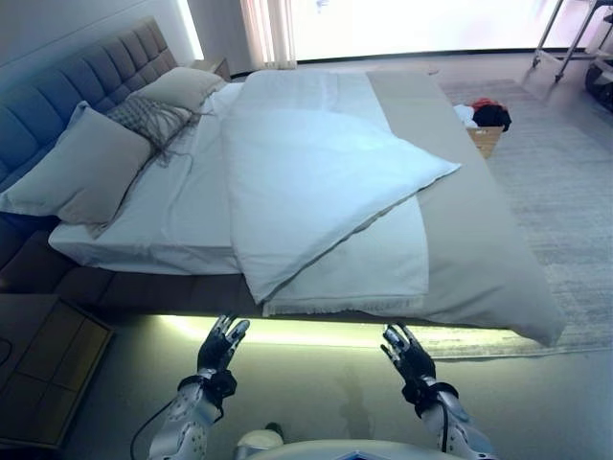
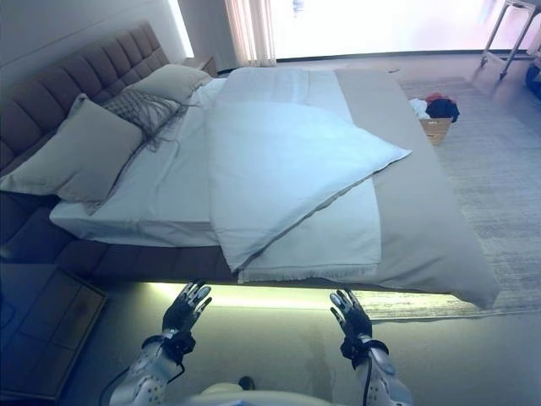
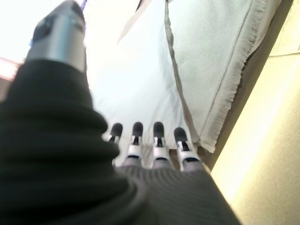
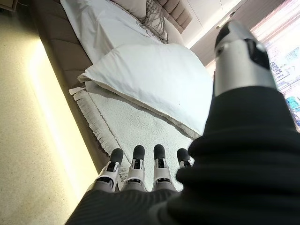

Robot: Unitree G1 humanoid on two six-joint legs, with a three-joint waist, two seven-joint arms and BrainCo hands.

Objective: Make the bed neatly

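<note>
Both my left hand [image 1: 219,347] and right hand [image 1: 406,354] hang open-fingered and empty just short of the bed edge, the folded-back duvet [image 1: 316,182] ahead; grabbing the fringed blanket [image 1: 369,273] beneath instead would drag both askew.

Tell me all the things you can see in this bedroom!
Bed: one, grey-beige cover, fills the middle.
Headboard: one, grey padded, at the pillow end.
Duvet: one, white, folded back crookedly across the bed.
Fringed blanket: one, white, under the duvet at the near edge.
Pillows: three, two beige and one patterned grey, by the headboard.
Nightstands: two, brown, on the floor beside the bed.
Basket of clothes: one, on the rug beyond the bed.
Rug: one, grey.
Left hand: open, short of the bed's near edge.
Right hand: open, likewise.
</note>
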